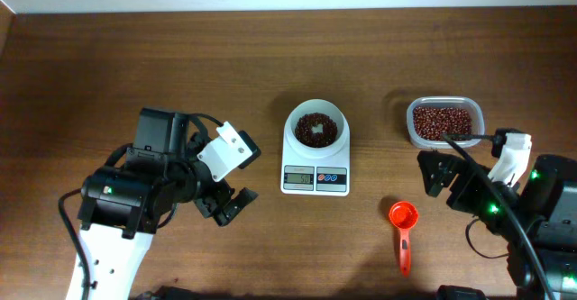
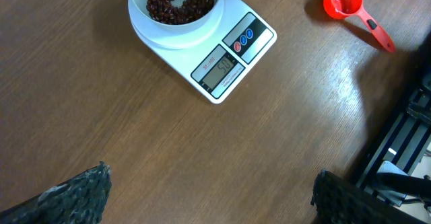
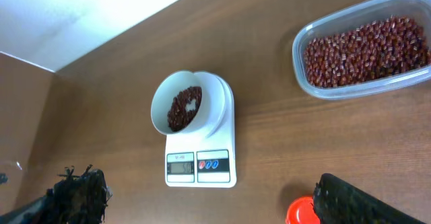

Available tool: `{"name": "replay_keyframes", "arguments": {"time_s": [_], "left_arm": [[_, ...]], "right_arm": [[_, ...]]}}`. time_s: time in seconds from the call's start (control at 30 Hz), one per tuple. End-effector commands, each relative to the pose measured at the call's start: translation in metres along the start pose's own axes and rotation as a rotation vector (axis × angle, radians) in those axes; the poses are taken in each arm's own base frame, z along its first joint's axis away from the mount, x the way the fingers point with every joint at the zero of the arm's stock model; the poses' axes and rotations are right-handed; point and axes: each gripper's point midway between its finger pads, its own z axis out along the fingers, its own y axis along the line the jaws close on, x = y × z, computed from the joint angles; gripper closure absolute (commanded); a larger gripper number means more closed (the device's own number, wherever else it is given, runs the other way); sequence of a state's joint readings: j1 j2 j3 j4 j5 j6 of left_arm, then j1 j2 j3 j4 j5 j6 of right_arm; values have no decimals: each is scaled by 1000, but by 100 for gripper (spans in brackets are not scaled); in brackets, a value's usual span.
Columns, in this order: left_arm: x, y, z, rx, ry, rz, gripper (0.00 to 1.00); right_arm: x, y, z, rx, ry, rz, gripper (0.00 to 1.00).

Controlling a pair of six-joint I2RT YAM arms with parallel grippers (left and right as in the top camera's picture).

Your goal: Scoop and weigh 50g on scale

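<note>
- Digital kitchen scale near the middle of the wooden table, long axis running 12 to 6 o'clock overhead: white bowl at the 12 o'clock end, display and small blue and red buttons at the 6 o'clock end.
- Bean heap of red-brown grains inside that bowl, lying in a ring with a bare white patch at its centre.
- Clear plastic tub at about 2 o'clock from the scale, well apart from it, filled with more of the same beans.
- Orange-red scoop flat on the table at about 4 o'clock from the scale, cup towards 12 o'clock, handle towards 6 o'clock, cup looking bare.
- Left gripper at about 8 o'clock from the scale, above bare wood, jaws spread wide, nothing between them.
- Right gripper just at 6 o'clock of the tub, jaws likewise wide apart, nothing held.
- From the left wrist: dark digits on the display, sharper than overhead yet too small to read surely; tub out of frame.
- From the right wrist: tub and scale together, scoop cut to a sliver at the bottom edge.
</note>
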State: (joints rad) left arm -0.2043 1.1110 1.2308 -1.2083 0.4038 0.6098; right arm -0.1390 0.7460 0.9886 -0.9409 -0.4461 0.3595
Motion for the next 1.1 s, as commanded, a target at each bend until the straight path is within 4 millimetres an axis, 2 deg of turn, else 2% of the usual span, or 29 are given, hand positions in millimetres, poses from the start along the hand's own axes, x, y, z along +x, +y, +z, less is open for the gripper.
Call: {"name": "replay_keyframes", "arguments": {"time_s": [0.0, 0.13, 0.23, 0.33, 0.53, 0.63, 0.77, 0.9, 1.07], "left_arm": [[-3, 2, -3, -11, -10, 18, 1], [-3, 2, -3, -11, -10, 18, 1], [-3, 2, -3, -11, -10, 17, 1], [-3, 2, -3, -11, -10, 18, 1], [-3, 2, -3, -11, -10, 18, 1], [-3, 2, -3, -11, -10, 18, 1], [-3, 2, -3, -11, -10, 18, 1], [-3, 2, -3, -8, -8, 17, 1], [-2, 1, -3, -6, -4, 14, 1]], "right_arm": [[12, -6, -4, 35, 43, 16, 1], [19, -5, -18, 45, 23, -55, 1], [26, -3, -47, 70, -85, -112, 1], [43, -5, -78, 102, -183, -147, 1], [52, 6, -115, 77, -375, -293, 1], [58, -3, -130, 128, -457, -302, 1], [67, -12, -127, 140, -484, -304, 1], [65, -18, -107, 118, -461, -302, 1], [41, -16, -63, 28, -509, -361, 1]]}}
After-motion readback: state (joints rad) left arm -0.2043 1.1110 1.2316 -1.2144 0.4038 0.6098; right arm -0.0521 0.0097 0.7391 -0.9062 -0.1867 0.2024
